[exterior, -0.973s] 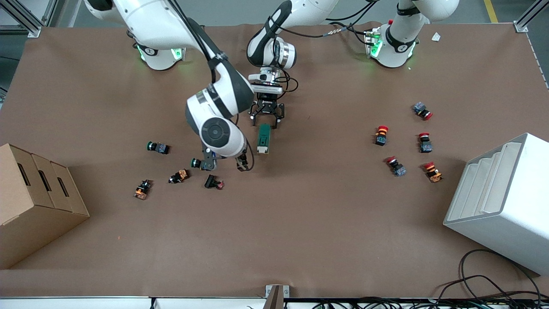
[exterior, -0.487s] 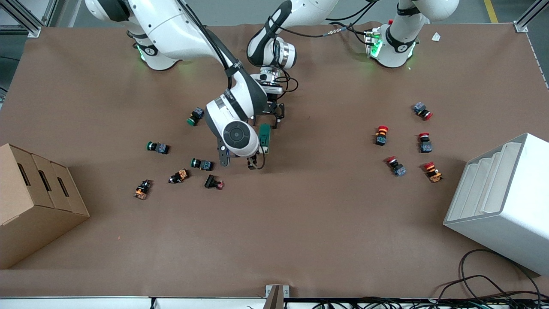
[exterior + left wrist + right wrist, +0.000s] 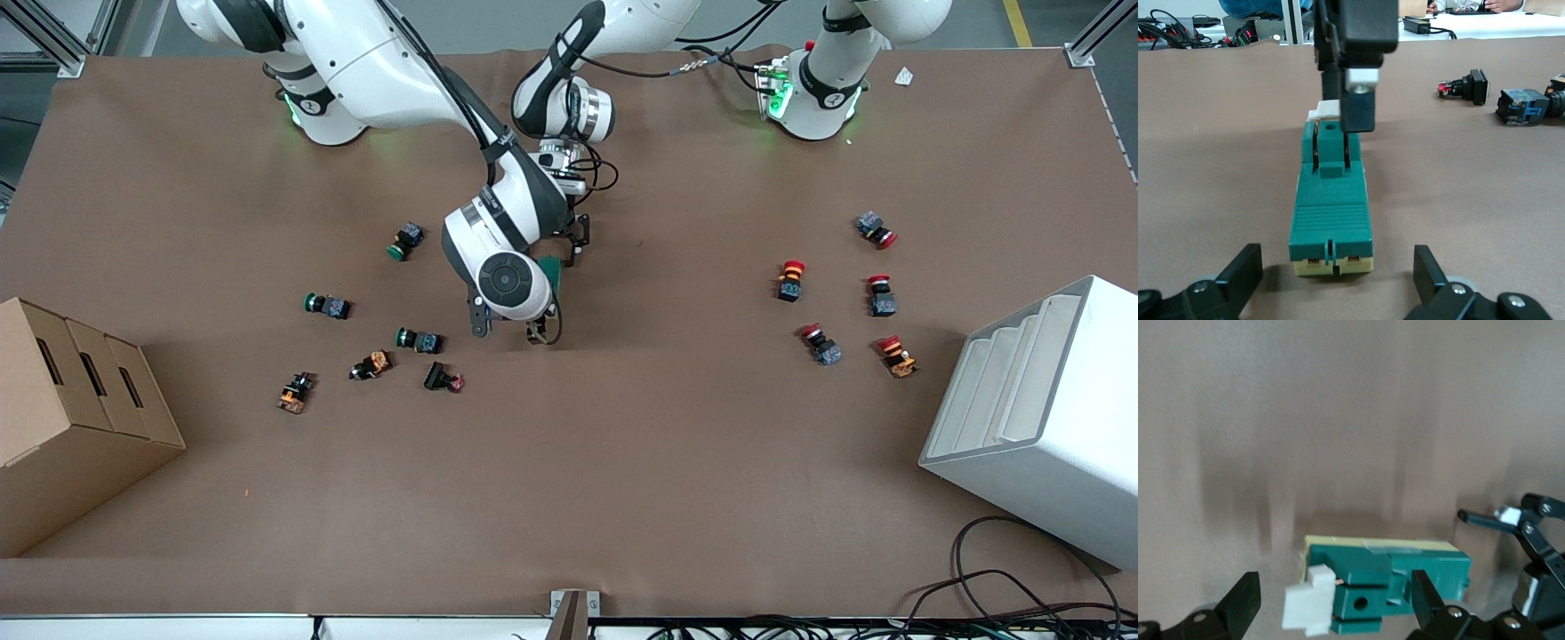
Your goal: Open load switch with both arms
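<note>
The load switch (image 3: pixel 1331 207) is a dark-green oblong block lying flat on the brown table, with its white toggle (image 3: pixel 1325 110) at the end nearer the front camera. In the front view only a strip of the load switch (image 3: pixel 552 268) shows past the right arm's wrist. My left gripper (image 3: pixel 1337 280) is open and low at the switch's toggle-free end, its fingers wider than the block and apart from it. My right gripper (image 3: pixel 1335 607) is open over the toggle end. The white toggle (image 3: pixel 1308 607) sits between its fingers, untouched. One right finger (image 3: pixel 1358 107) hangs beside the toggle.
Several green- and orange-capped push buttons (image 3: pixel 418 340) lie toward the right arm's end, and several red-capped ones (image 3: pixel 789 280) toward the left arm's end. A cardboard box (image 3: pixel 71 418) and a white stepped bin (image 3: pixel 1040 418) stand at the table's two ends.
The right arm moved a little sideways and down beside the load switch, and its gripper now hangs over the toggle end. A green-capped button came into view. The left gripper stayed put.
</note>
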Available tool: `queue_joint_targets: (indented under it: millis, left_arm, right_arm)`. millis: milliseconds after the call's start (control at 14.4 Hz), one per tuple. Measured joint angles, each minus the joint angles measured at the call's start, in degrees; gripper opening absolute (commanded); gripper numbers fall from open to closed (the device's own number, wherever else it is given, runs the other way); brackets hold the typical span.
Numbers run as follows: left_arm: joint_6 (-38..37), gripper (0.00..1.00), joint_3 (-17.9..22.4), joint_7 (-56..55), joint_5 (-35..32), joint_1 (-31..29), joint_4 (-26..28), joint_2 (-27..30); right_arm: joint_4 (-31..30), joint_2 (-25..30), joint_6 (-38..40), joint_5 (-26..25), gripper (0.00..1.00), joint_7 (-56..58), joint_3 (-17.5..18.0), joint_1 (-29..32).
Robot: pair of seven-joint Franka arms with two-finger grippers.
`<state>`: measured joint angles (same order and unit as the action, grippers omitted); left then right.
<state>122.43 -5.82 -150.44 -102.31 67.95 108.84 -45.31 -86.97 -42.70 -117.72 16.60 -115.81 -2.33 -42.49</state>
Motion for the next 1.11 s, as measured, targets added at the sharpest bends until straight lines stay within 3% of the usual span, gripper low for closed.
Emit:
queue_joint_targets:
  millis: [487, 1112]
  left_arm:
    - [0.00, 1.00, 0.00, 0.00, 0.00, 0.00, 0.00, 0.00]
    - [0.00, 1.00, 0.02, 0.00, 0.00, 0.01, 0.00, 0.00]
  right_arm:
    - [6.37, 0.05, 13.43, 0.25, 1.00, -0.41, 0.17, 0.01]
    - [6.83, 0.07, 19.49, 0.26, 1.00, -0.41, 1.84, -0.12]
